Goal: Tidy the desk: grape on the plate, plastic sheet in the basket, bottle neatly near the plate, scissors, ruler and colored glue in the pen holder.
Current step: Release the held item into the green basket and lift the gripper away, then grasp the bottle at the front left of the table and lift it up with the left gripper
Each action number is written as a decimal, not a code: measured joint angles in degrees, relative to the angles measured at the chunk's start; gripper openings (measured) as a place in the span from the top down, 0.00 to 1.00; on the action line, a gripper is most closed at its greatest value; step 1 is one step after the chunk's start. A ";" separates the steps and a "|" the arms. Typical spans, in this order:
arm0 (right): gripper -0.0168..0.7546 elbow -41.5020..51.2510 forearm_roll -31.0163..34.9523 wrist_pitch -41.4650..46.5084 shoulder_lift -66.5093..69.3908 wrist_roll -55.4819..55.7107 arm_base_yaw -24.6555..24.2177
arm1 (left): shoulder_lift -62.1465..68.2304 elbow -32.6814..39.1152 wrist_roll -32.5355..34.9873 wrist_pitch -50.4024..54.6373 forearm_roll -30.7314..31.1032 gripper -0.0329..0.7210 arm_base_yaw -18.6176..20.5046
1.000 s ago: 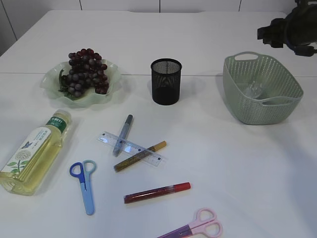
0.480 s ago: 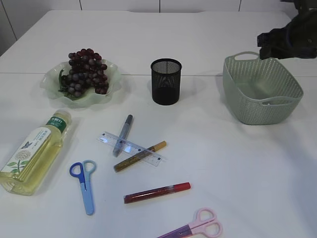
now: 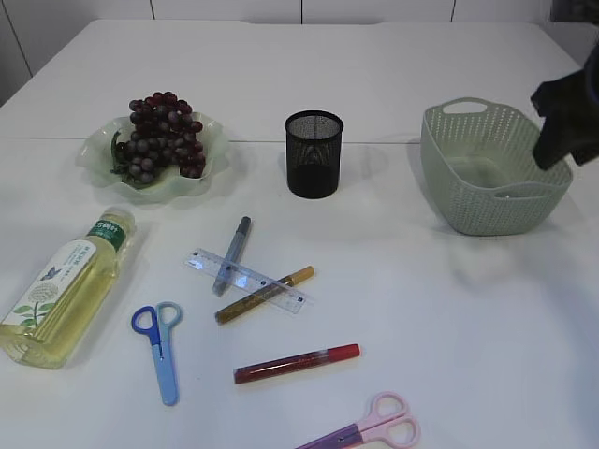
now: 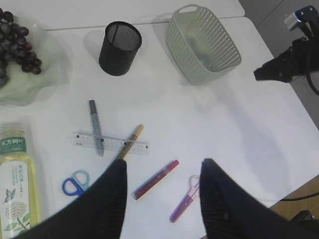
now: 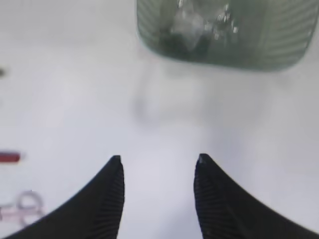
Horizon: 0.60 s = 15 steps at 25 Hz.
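Dark grapes (image 3: 161, 131) lie on the green plate (image 3: 101, 157). The bottle (image 3: 64, 286) lies on its side at the left. Blue scissors (image 3: 161, 348), pink scissors (image 3: 372, 432), a clear ruler (image 3: 248, 279) and grey (image 3: 233, 251), gold (image 3: 266, 294) and red (image 3: 296, 364) glue pens lie loose in front of the black mesh pen holder (image 3: 314, 154). The crumpled plastic sheet (image 5: 199, 22) lies in the green basket (image 3: 449, 178). My right gripper (image 5: 158, 156) is open and empty, by the basket's right rim (image 3: 562, 131). My left gripper (image 4: 164, 161) is open and empty, high above the red pen (image 4: 155, 179).
The basket (image 4: 202, 47) and pen holder (image 4: 118, 48) stand side by side at the back. The table's right edge runs beside the right arm (image 4: 281, 64). Bare white table lies between the basket and the pink scissors (image 4: 185, 201).
My right gripper has swung from above the basket's far right corner down and to the right of its rim. Nothing on the table has moved.
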 joint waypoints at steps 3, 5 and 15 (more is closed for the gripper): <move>0.51 -0.67 -1.71 8.15 -0.15 0.14 0.00 | 0.00 0.00 0.00 0.00 0.00 0.49 0.00; 0.52 -0.71 -2.38 9.50 -0.24 1.24 0.00 | 0.00 0.00 -0.19 0.00 0.00 0.49 0.00; 0.44 3.09 -2.33 9.76 -4.15 8.99 0.00 | 0.53 0.00 -4.29 0.05 10.64 0.47 0.00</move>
